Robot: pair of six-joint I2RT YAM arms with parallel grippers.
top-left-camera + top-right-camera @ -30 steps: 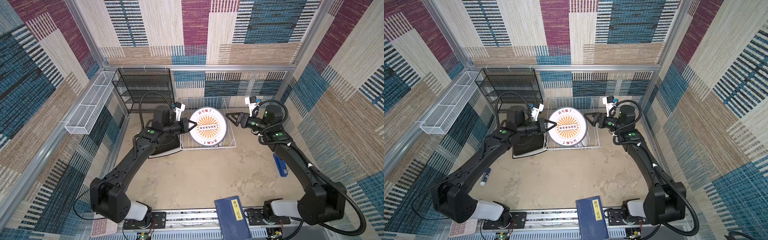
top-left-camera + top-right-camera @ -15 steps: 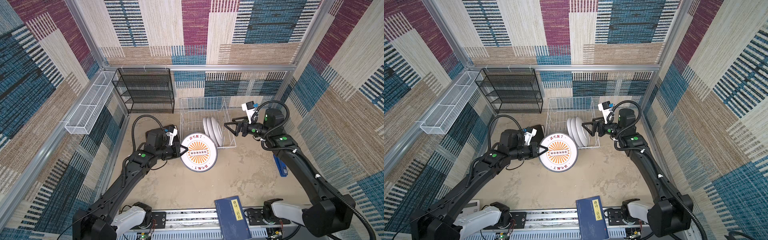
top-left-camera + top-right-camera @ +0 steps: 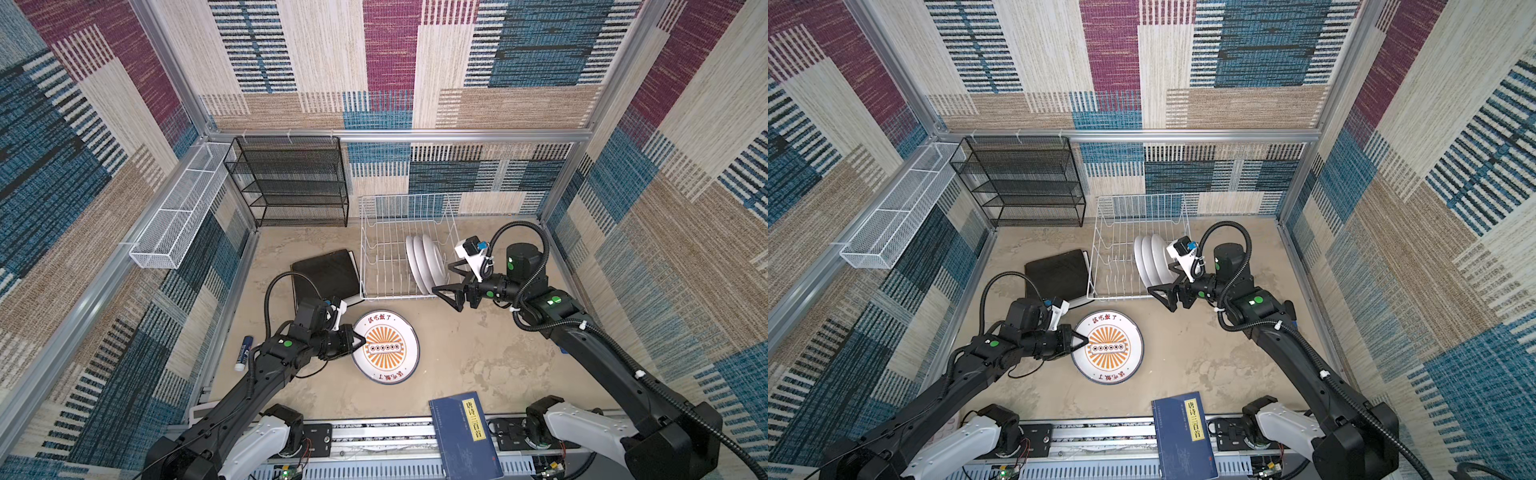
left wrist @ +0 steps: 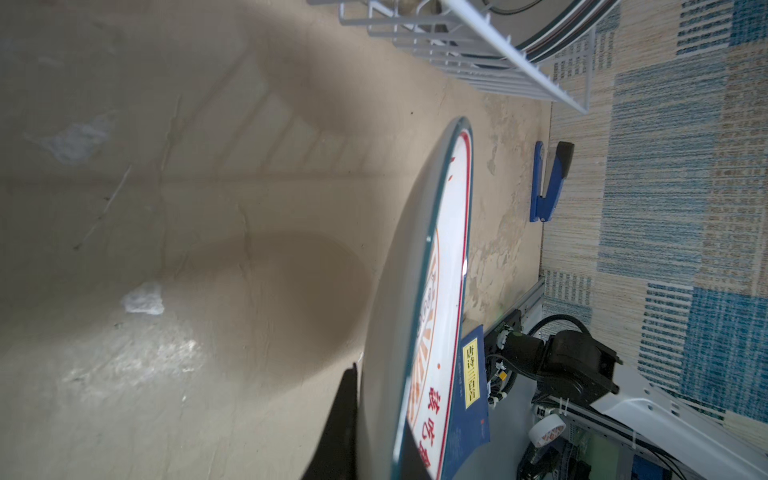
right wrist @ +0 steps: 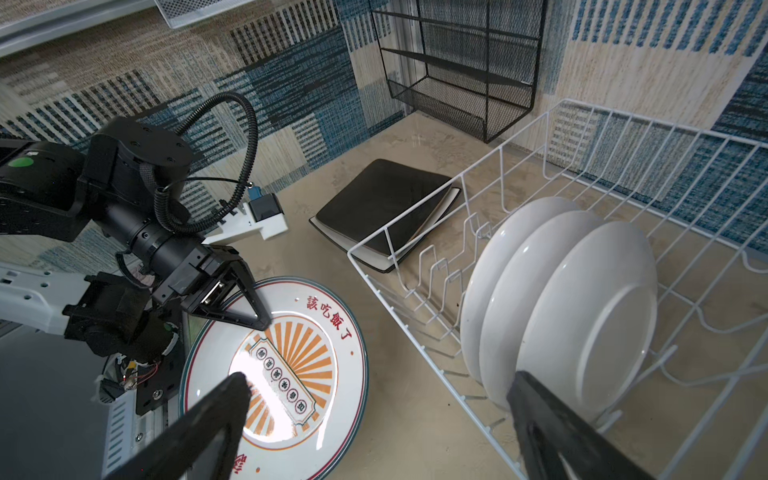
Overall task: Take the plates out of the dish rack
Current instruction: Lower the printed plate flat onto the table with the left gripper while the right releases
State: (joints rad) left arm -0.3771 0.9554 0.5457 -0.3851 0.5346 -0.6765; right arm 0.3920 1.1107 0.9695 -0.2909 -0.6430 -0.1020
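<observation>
The white wire dish rack stands at the back middle with three round white plates upright in its right part. My left gripper is shut on the rim of a round sunburst plate, held face up low over the table in front of the rack. My right gripper stands wide open and empty at the rack's front right corner, beside the nearest white plate. A black-covered notebook with white pages lies left of the rack.
A black mesh shelf unit stands at the back left and a white mesh trough hangs on the left wall. A blue book lies on the front rail, a marker at the left edge, a blue stapler by the right wall.
My left arm has carried the sunburst plate out of the rack and down towards the front of the table. My right gripper has drawn back to the rack's front right corner and opened fully.
</observation>
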